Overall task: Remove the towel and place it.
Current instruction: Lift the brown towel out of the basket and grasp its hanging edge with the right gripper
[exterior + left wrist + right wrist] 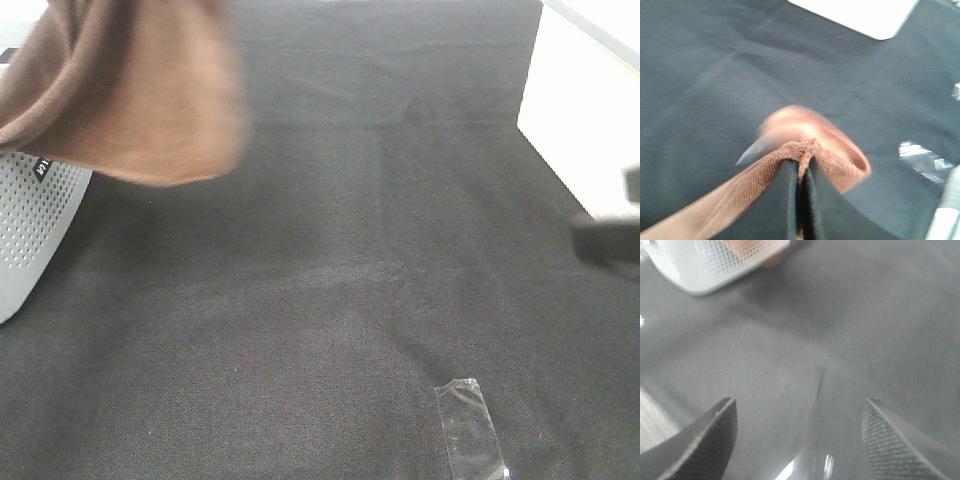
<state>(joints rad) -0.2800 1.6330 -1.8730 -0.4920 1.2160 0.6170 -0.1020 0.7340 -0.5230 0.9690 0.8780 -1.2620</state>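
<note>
Clear tape strip [470, 430]: stuck flat on the worktop, nearest the high camera, well apart from the white perforated bin [30, 230] and on the far side of the worktop from it.

Black woven covering [330, 300]: spread over the whole worktop, bare between the tape and the bin.

Right jaws: set wide with nothing between them; textured pads [890, 440] tilted down toward the covering and hovering above it. The bin [715, 265] lies well ahead of them. From the high camera they show only as a dark blurred shape [610, 240] at the edge opposite the bin.

White perforated bin: rounded wall, standing on the covering.

Left jaws: pressed tight together on a fold of the towel [805, 150], held up off the covering and pointing out over it, with the pinched edge bunched at their tips.

Brown towel [130, 90]: lifted, blurred, hanging in folds above the bin's top and overlapping it. Whether it touches the bin cannot be told.

White panel [580, 110]: beyond the covering, at the far corner opposite the bin.
</note>
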